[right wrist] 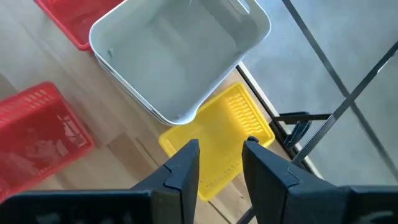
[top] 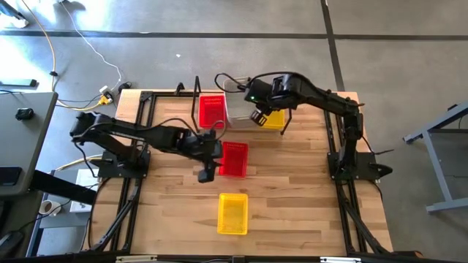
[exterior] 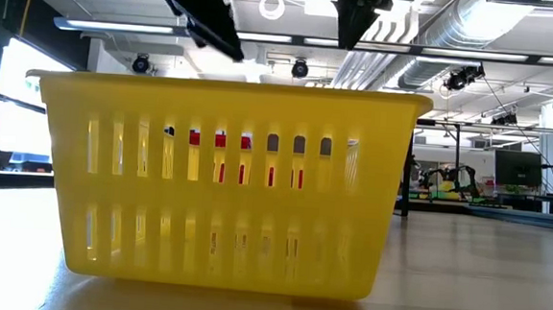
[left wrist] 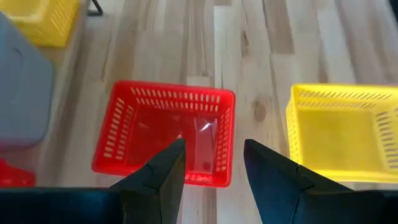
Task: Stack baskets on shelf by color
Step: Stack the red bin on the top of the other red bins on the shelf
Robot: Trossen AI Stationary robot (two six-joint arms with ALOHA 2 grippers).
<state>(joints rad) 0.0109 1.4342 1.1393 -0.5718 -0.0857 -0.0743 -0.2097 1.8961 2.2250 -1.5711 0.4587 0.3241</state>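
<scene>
The left gripper (left wrist: 211, 171) hung open and empty above a red basket (top: 234, 158) near the middle of the bench (top: 292, 197). The right gripper (right wrist: 219, 163), also open and empty, hovered over a yellow basket (right wrist: 217, 140) at the far edge, beside a clear-grey basket (right wrist: 180, 53). Another red basket (top: 211, 111) stood on that one's other side. A second yellow basket (top: 233, 213) sat toward the near edge.

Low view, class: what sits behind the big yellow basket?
Through the yellow basket's slots, bits of a red basket show. The rest of the table behind it is hidden.
</scene>
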